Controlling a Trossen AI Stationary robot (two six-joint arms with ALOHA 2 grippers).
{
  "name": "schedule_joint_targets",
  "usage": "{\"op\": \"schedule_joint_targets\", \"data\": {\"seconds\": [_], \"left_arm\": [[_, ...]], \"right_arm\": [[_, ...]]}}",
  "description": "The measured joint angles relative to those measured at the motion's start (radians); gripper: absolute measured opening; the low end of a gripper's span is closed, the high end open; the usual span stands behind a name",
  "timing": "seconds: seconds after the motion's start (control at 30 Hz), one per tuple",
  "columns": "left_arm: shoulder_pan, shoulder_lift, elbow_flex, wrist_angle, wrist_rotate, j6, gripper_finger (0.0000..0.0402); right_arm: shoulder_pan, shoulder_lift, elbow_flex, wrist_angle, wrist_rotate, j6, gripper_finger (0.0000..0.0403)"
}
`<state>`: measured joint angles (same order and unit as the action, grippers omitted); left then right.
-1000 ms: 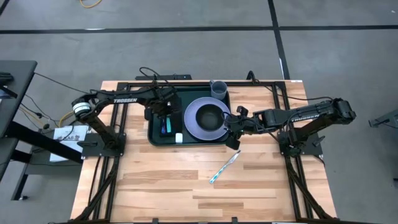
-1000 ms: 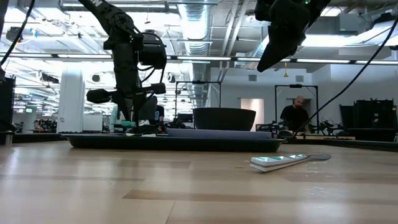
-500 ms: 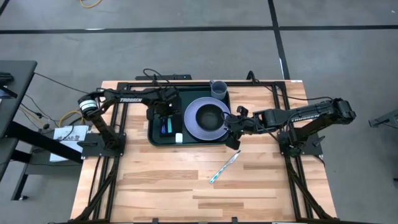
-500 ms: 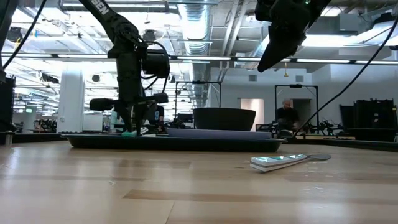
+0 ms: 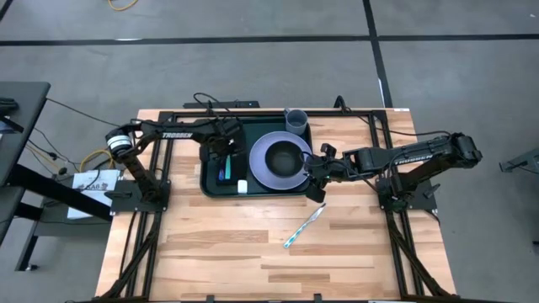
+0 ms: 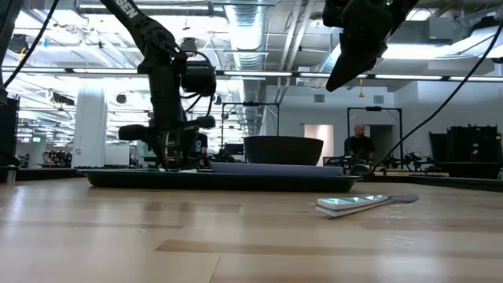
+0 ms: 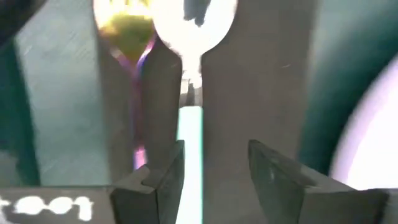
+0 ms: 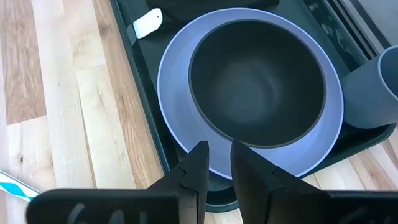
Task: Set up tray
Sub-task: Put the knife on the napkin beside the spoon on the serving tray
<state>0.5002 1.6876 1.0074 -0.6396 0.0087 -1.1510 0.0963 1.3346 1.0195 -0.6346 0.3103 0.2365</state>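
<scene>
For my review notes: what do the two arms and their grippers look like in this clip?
Both are dark, near-black jointed arms with white TROSSEN lettering along a link, on black frame stands with loose black cables. The left arm has a pale ring at one joint. The left gripper and right gripper have flat, dark grey, squared fingers.

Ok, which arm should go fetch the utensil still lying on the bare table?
Right. The right gripper hovers by the tray's right edge, nearer the teal-handled utensil; the left gripper is down over the tray's cutlery.
</scene>
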Motion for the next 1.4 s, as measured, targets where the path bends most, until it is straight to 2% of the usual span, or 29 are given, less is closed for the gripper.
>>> {"op": "schedule_joint_targets", "data": {"seconds": [0.1, 0.23, 0.37, 0.47, 0.6, 0.73, 0.8, 0.97, 1.13, 1.23, 1.4], "left_arm": [[-0.023, -0.007, 0.042, 0.025, -0.018, 0.057, 0.0162], [-0.102, -0.018, 0.157, 0.011, 0.007, 0.215, 0.0159], [-0.257, -0.019, 0.289, -0.008, 0.022, 0.296, 0.0154], [-0.398, -0.019, 0.361, 0.005, -0.016, 0.346, 0.0149], [-0.559, -0.019, 0.394, 0.012, -0.096, 0.409, 0.0144], [-0.652, -0.018, 0.395, 0.009, -0.131, 0.435, 0.0143], [-0.677, -0.018, 0.395, 0.011, -0.135, 0.417, 0.0143], [-0.698, 0.015, 0.398, 0.069, -0.119, 0.241, 0.0143], [-0.698, 0.148, 0.402, 0.246, 0.054, 0.185, 0.0143], [-0.699, 0.230, 0.446, 0.242, 0.103, 0.167, 0.0143], [-0.697, 0.317, 0.540, 0.136, 0.099, 0.173, 0.0143]], "right_arm": [[0.000, 0.000, 0.000, -0.001, -0.002, 0.000, 0.0060], [0.000, 0.000, 0.000, -0.014, -0.002, 0.000, 0.0060], [0.000, 0.000, 0.000, -0.056, -0.006, 0.000, 0.0060], [0.000, 0.000, 0.000, -0.102, -0.035, 0.001, 0.0060], [0.009, 0.000, 0.000, -0.187, -0.148, -0.001, 0.0060], [0.058, 0.000, -0.037, -0.212, -0.312, -0.072, 0.0060], [0.097, 0.000, -0.056, -0.225, -0.366, -0.115, 0.0060], [0.157, 0.000, -0.080, -0.215, -0.364, -0.097, 0.0060], [0.158, 0.000, -0.079, -0.184, -0.360, -0.039, 0.0060], [0.157, 0.000, -0.078, -0.184, -0.357, -0.022, 0.0060], [0.153, -0.001, -0.069, -0.187, -0.356, 0.008, 0.0060]]}}
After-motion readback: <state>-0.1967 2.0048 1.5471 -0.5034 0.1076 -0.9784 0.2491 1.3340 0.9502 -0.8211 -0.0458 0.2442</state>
